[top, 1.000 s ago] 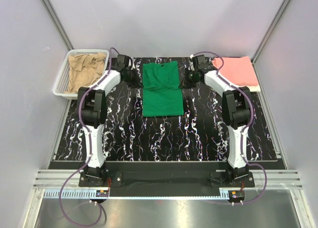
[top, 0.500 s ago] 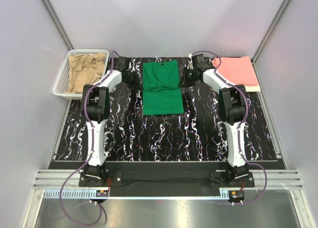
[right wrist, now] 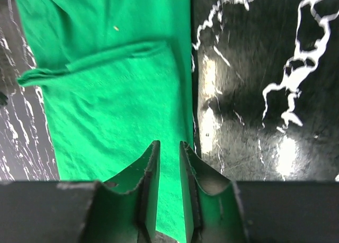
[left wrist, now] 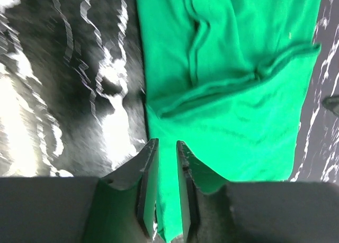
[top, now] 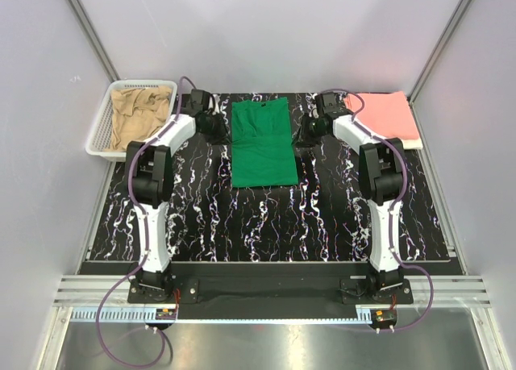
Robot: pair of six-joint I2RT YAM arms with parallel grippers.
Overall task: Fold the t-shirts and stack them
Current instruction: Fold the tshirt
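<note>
A white mesh basket (top: 98, 132) sits beside the marbled tabletop's (top: 242, 225) far-left corner.

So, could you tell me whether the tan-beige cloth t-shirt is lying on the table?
No, the tan-beige cloth t-shirt lies crumpled inside the white plastic mesh basket.

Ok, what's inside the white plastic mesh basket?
A crumpled tan-beige cloth t-shirt fills the white plastic mesh basket; anything beneath it, and the basket floor, is covered.

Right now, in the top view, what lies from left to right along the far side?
The white basket holding the tan t-shirt, left end effector, green t-shirt, right end effector, pink t-shirt.
</note>
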